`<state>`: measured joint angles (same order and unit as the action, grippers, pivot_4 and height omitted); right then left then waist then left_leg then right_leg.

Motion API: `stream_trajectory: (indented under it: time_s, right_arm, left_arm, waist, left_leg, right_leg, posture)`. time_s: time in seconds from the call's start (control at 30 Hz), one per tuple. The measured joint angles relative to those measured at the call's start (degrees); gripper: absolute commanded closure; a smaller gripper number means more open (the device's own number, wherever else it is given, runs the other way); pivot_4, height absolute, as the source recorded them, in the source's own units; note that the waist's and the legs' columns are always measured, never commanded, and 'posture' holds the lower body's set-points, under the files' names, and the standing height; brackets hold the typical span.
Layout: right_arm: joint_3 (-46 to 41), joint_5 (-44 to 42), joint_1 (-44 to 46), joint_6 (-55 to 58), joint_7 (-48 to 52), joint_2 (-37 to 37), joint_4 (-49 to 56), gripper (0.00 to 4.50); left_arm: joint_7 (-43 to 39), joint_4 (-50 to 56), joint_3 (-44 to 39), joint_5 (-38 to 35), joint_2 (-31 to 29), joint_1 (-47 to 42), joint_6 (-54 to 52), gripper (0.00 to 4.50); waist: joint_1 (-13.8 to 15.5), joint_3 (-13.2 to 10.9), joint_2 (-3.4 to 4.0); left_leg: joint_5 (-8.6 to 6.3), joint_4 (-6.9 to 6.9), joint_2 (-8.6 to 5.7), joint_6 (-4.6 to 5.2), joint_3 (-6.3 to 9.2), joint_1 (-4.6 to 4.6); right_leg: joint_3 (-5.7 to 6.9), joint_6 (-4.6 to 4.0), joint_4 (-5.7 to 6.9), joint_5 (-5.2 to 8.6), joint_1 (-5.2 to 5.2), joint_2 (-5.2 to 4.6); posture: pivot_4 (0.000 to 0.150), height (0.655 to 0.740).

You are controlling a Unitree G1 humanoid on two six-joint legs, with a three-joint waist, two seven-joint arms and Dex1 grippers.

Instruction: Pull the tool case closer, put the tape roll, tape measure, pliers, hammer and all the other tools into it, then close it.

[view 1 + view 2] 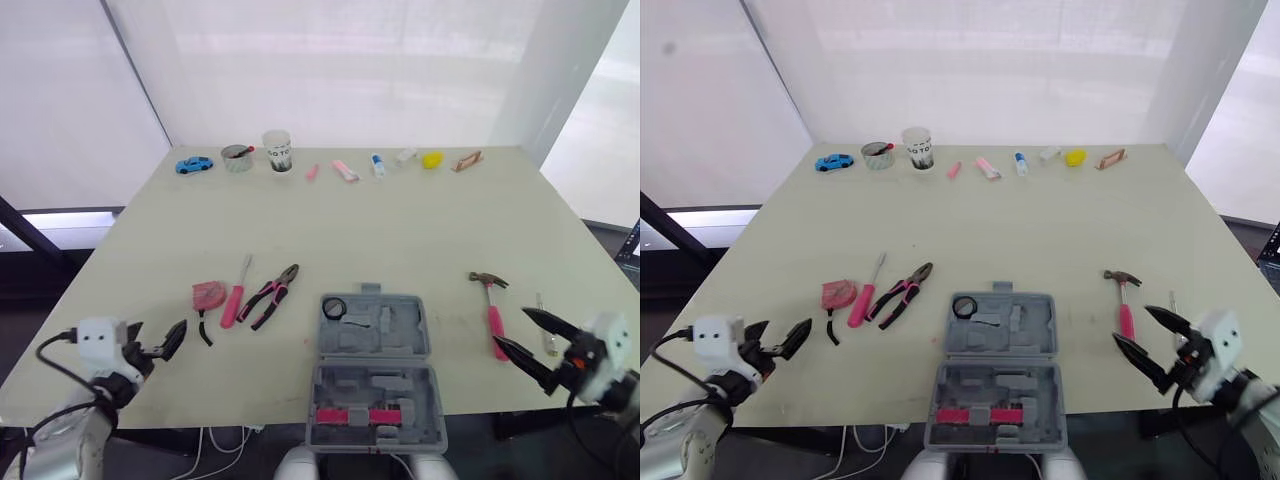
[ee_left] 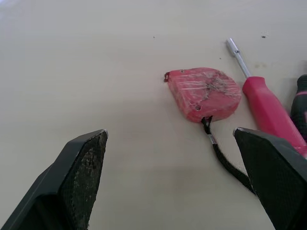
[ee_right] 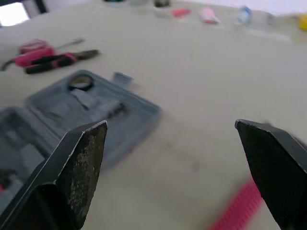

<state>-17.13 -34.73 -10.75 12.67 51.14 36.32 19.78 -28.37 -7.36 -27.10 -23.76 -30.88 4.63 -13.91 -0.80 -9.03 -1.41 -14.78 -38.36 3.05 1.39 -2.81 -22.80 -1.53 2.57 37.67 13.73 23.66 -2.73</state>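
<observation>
**Open tool case at the table's near edge, most tools outside it**

A wide, pale table (image 1: 400,230) stretches away from the robot. At the middle of its near edge lies a grey case (image 1: 410,340), opened flat, with one half nearer the robot and the other beyond it. The far half holds a black tape roll (image 1: 333,308) in its left corner. The near half holds a pink bar (image 1: 360,415) across its moulded slots. What kind of tool the bar is cannot be told.

The left gripper (image 2: 170,130) hangs low over the near left of the table, fingers spread wide and holding nothing. The right gripper (image 1: 512,327) sits at the near right, also spread wide and empty.

The hammer (image 1: 492,315), pink-handled, lies on the table right of the case, just beside the right gripper. Left of the case lie three tools in a row — pliers (image 1: 270,295) nearest it, then a pink screwdriver (image 1: 235,298), then a red tape measure (image 1: 208,295) with a black strap trailing toward the left gripper.

Along the far edge stand a cup (image 1: 277,152), a low round tub (image 1: 237,158) and a blue toy car (image 1: 194,164), well apart from the case. What the cup and tub hold cannot be made out.
</observation>
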Motion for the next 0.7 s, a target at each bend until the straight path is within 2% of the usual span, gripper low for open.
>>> stream_trajectory:
  time_s: [0.1,0.17,0.4,0.7]
  right_arm:
    - [4.3,-1.3,6.4,2.0,2.3,1.6,3.4,0.02]
    - [5.8,-1.3,7.6,2.5,3.2,1.9,3.9,0.02]
    - [10.0,-0.9,14.8,2.5,8.3,2.8,1.6,0.02]
    - [13.7,0.7,18.0,1.4,12.7,2.5,-1.3,0.02]
  left_arm:
    - [2.0,-0.2,3.0,2.4,0.2,-2.1,-1.0,0.0]
    - [2.4,-0.8,3.2,3.1,0.4,-2.2,-1.1,0.0]
    - [2.3,-5.9,5.3,5.2,0.4,-5.6,-1.4,0.0]
    - [2.7,-6.7,7.0,6.4,0.8,-7.6,-2.5,0.0]
  waist:
    - [0.2,0.0,-0.04]
    - [0.3,0.0,-0.11]
    - [0.3,0.0,-0.17]
    - [0.2,0.0,-0.2]
  left_leg:
    - [0.01,0.01,-0.05,0.0,0.04,-0.01]
    - [-0.01,0.04,-0.04,-0.01,0.04,-0.12]
    - [-0.01,0.07,-0.25,0.0,0.07,-0.19]
    - [-0.01,0.04,-0.26,0.0,0.14,-0.16]
  right_leg:
    - [0.06,-0.05,0.03,-0.01,0.0,0.09]
    - [0.18,-0.11,-0.02,0.01,0.01,0.08]
    - [0.23,0.1,-0.12,-0.11,0.01,0.02]
    - [0.2,0.12,-0.06,-0.13,0.0,-0.03]
  posture:
    - [0.15,0.74]
    - [0.15,0.74]
    - [0.15,0.74]
    - [0.15,0.74]
